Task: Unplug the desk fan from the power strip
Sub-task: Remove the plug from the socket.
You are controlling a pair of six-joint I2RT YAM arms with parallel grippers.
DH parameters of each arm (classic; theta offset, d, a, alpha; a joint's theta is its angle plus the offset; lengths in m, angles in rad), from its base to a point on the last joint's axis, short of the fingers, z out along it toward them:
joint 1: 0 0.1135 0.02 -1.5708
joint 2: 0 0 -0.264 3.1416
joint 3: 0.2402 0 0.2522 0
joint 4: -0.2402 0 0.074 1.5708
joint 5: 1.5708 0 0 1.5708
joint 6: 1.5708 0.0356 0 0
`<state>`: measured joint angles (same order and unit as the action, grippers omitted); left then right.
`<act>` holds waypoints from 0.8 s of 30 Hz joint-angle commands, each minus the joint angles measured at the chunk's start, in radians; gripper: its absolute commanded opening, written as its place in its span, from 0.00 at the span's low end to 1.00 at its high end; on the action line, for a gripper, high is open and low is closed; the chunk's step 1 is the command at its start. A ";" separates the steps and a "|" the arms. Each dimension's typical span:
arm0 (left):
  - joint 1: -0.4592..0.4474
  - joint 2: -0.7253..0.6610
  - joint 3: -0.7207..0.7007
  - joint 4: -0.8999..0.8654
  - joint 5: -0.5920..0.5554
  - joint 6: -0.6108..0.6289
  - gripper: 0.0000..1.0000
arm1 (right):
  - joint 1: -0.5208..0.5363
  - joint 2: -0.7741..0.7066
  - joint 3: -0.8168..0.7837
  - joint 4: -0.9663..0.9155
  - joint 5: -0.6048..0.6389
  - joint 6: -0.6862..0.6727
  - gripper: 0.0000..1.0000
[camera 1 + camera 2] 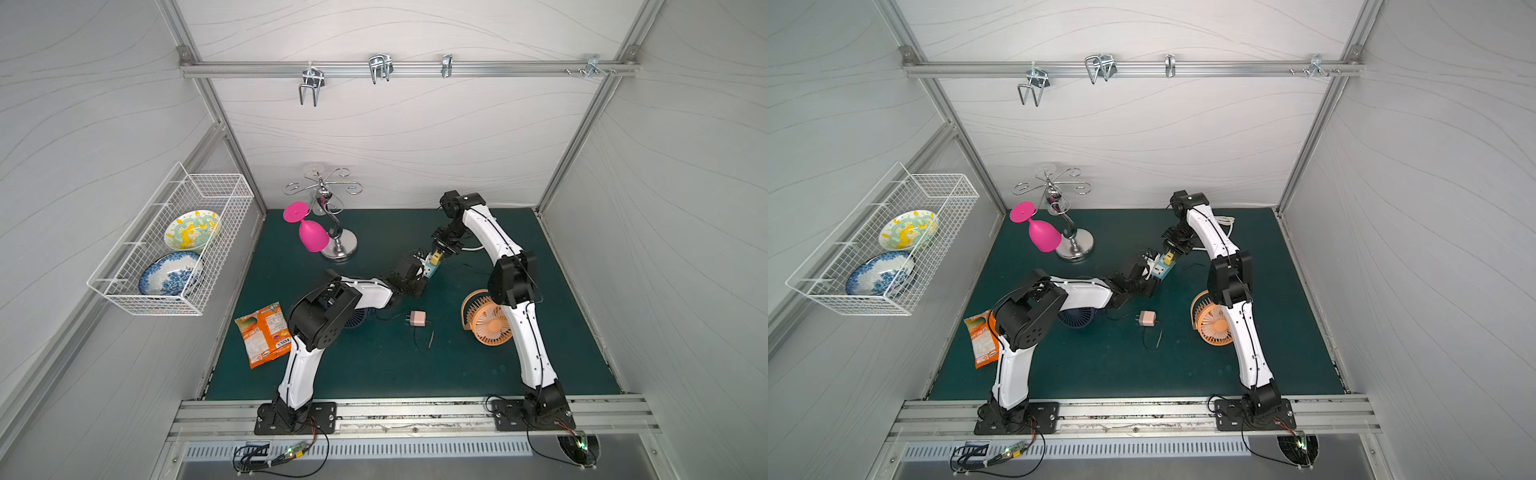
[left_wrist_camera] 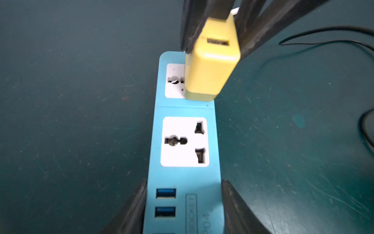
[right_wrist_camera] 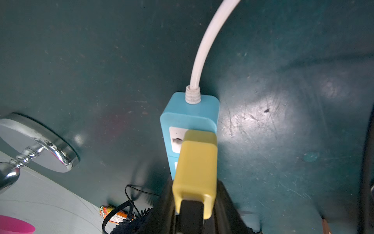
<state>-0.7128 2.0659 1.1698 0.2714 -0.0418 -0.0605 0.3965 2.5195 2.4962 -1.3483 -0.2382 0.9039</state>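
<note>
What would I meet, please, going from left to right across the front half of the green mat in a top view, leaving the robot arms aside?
snack packet → dark blue fan, partly hidden → pink charger → orange fan

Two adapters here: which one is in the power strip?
The yellow adapter, in the power strip's cord-end socket, right gripper shut on it. The pink adapter lies loose on the mat.
</note>
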 commanded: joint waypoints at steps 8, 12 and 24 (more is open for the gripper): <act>-0.024 0.024 -0.012 -0.068 0.036 -0.008 0.12 | 0.035 -0.032 -0.052 0.016 -0.021 -0.016 0.00; -0.026 0.015 -0.030 -0.064 0.031 -0.008 0.12 | -0.016 -0.046 -0.059 0.025 -0.028 -0.002 0.00; -0.026 0.015 -0.020 -0.068 0.024 0.008 0.12 | 0.052 -0.098 -0.107 0.056 -0.028 -0.011 0.00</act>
<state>-0.7174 2.0651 1.1637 0.2821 -0.0490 -0.0559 0.3973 2.4763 2.4214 -1.3014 -0.2337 0.8906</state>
